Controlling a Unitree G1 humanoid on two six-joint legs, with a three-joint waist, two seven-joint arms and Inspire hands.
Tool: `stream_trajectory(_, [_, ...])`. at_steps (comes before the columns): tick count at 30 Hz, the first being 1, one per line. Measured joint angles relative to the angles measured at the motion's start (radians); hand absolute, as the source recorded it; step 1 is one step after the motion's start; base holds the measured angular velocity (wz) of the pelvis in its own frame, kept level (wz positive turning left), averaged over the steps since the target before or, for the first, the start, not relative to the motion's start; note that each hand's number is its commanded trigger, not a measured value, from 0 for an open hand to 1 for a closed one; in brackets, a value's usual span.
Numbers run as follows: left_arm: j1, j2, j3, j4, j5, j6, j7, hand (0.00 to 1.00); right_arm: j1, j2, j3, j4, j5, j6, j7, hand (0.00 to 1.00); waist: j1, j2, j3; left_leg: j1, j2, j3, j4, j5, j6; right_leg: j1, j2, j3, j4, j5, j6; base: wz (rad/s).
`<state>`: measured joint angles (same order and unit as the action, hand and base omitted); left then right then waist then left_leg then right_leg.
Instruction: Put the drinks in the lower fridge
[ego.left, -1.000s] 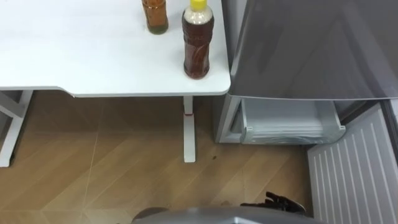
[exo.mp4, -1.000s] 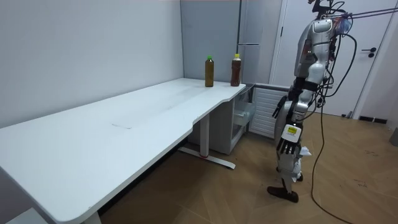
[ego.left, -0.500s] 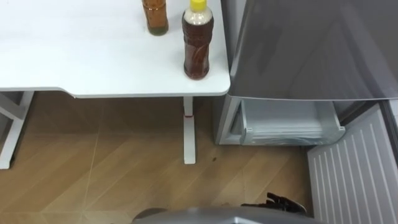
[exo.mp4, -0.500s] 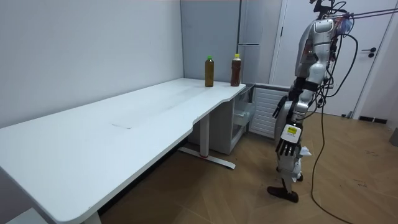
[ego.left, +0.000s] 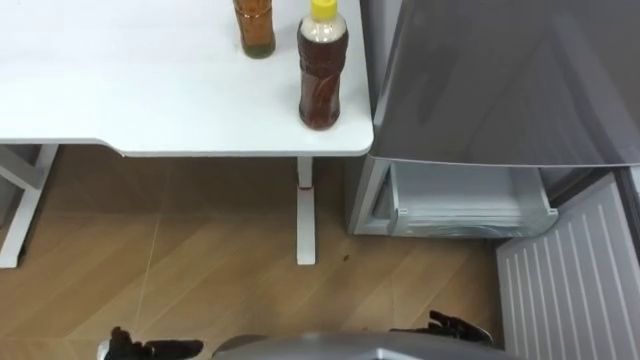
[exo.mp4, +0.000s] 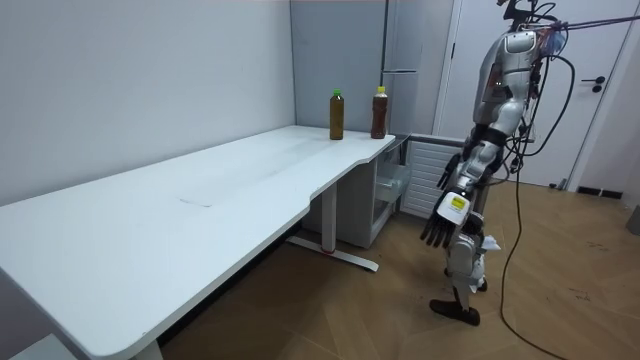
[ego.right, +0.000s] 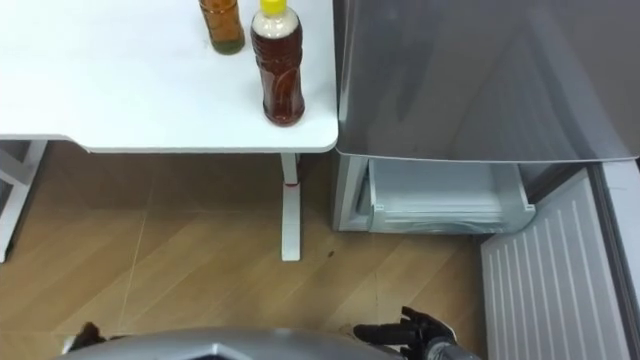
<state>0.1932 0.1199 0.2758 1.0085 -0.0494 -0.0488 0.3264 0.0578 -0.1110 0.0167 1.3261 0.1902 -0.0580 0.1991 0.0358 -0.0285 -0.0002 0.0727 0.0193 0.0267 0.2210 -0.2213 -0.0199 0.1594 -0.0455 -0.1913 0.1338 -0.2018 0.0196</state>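
Yellow-capped brown plastic drink bottle (ego.left: 321, 70) and amber second bottle (ego.left: 254, 25) upright at white table (ego.left: 150, 90) corner, beside grey fridge (ego.left: 500, 80) | well ahead, above | left hand (ego.left: 145, 348) slack-fingered, empty; right hand (ego.left: 455, 326) slightly nearer, open, empty.

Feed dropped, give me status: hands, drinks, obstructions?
Left hand, right hand open, empty. Yellow-capped bottle, green-capped bottle upright on table. Lower fridge open, nothing blocking.

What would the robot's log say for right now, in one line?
yellow-cap bottle, green-cap bottle: upright on table | lower fridge door: open | left hand: open, empty | right hand: open, empty
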Motion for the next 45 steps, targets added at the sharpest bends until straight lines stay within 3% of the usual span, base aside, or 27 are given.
stream_trajectory(3, [-0.001, -0.006, 0.022, -0.07, -0.001, -0.034, 0.069, 0.0, 0.001, 0.0, 0.0, -0.001, -0.001, -0.007, 0.0, 0.0, 0.001, -0.003, -0.0009, 0.001, 0.0, 0.0, 0.001, 0.0, 0.0, 0.003, 0.0, -0.003, 0.0, 0.0, 0.0, 0.0])
stream_trajectory(5, [-0.003, -0.008, 0.021, -0.118, -0.014, -0.075, 0.129, 0.0, -0.001, 0.0, 0.004, -0.001, -0.007, -0.006, -0.008, 0.0, 0.003, -0.006, -0.0012, 0.004, -0.001, 0.0, 0.001, 0.0, 0.0, 0.006, 0.0, -0.001, 0.001, 0.0, 0.0, 0.0])
stream_trajectory(9, [0.0, -0.021, 0.012, -0.209, -0.016, -0.104, 0.207, 0.0, 0.0, 0.0, 0.011, -0.006, -0.008, -0.008, -0.017, 0.0, 0.004, -0.005, -0.0014, 0.005, -0.001, 0.0, 0.0, 0.0, 0.0, 0.004, 0.0, 0.003, 0.002, 0.0, 0.0, 0.0])
stream_trajectory(11, [0.015, -0.026, -0.01, -0.314, -0.016, -0.11, 0.256, 0.0, 0.005, -0.001, 0.012, -0.018, -0.011, -0.008, -0.023, 0.0, 0.004, -0.007, -0.0013, 0.001, 0.0, -0.002, 0.0, 0.0, 0.0, -0.001, 0.0, 0.002, 0.003, 0.0, 0.0, 0.02])
stream_trajectory(13, [0.012, -0.025, -0.042, -0.412, -0.015, -0.157, 0.31, 0.0, 0.007, -0.004, 0.031, -0.037, -0.014, -0.009, -0.027, 0.0, 0.003, -0.007, -0.0016, -0.001, -0.001, -0.004, 0.001, 0.0, 0.0, -0.002, 0.0, -0.001, 0.003, 0.0, 0.0, 0.0])
stream_trajectory(16, [0.005, -0.024, -0.075, -0.492, 0.024, -0.198, 0.342, 0.0, 0.006, -0.008, 0.042, -0.042, -0.035, -0.017, -0.023, 0.0, 0.001, -0.01, -0.0035, 0.003, -0.001, -0.004, -0.004, 0.0, 0.0, 0.0, 0.001, 0.001, 0.001, 0.0, 0.0, 0.0])
stream_trajectory(21, [0.007, -0.024, -0.133, -0.697, 0.029, -0.201, 0.369, 0.0, 0.006, -0.012, 0.048, -0.038, -0.033, -0.022, -0.022, 0.0, -0.003, -0.023, -0.0023, 0.001, -0.001, -0.007, 0.0, 0.0, 0.0, 0.0, 0.0, -0.001, 0.001, 0.0, 0.0, 0.0])
stream_trajectory(24, [0.006, -0.023, -0.147, -0.848, 0.11, -0.201, 0.367, 0.0, 0.005, -0.011, 0.048, -0.038, -0.04, -0.03, -0.022, 0.0, -0.004, -0.027, -0.0001, 0.001, -0.001, -0.006, 0.001, 0.0, 0.0, -0.001, 0.0, 0.003, 0.001, 0.0, 0.0, 0.0])
stream_trajectory(29, [0.004, 0.017, -0.202, -1.125, 0.209, -0.215, 0.313, 0.0, 0.008, -0.013, 0.044, -0.036, -0.04, -0.049, -0.006, 0.0, -0.016, -0.026, 0.0008, 0.0, -0.003, -0.015, 0.002, 0.0, 0.0, 0.0, -0.001, 0.001, 0.0, 0.0, 0.0, 0.01])
stream_trajectory(33, [0.003, 0.017, -0.212, -1.205, 0.254, -0.222, 0.274, 0.0, 0.003, -0.013, 0.04, -0.027, -0.038, -0.059, 0.012, 0.0, -0.034, -0.021, 0.001, -0.001, -0.004, -0.019, 0.004, 0.0, 0.0, 0.0, -0.001, 0.001, 0.0, 0.0, 0.0, 0.01])
stream_trajectory(38, [-0.005, 0.018, -0.28, -1.282, 0.287, -0.224, 0.234, 0.0, -0.019, -0.014, 0.04, -0.005, -0.045, -0.074, 0.023, 0.0, -0.059, -0.013, 0.0006, -0.022, -0.009, -0.032, 0.014, 0.0, 0.001, -0.011, -0.003, -0.004, 0.0, 0.0, 0.001, 0.07])
stream_trajectory(45, [-0.031, 0.02, -0.351, -1.287, 0.279, -0.224, 0.193, 0.0, -0.03, -0.018, 0.051, 0.012, -0.038, -0.089, 0.034, 0.0, -0.071, -0.012, 0.0016, -0.026, -0.01, -0.032, 0.012, 0.001, 0.001, -0.017, -0.004, -0.005, -0.001, 0.0, 0.001, 0.0])
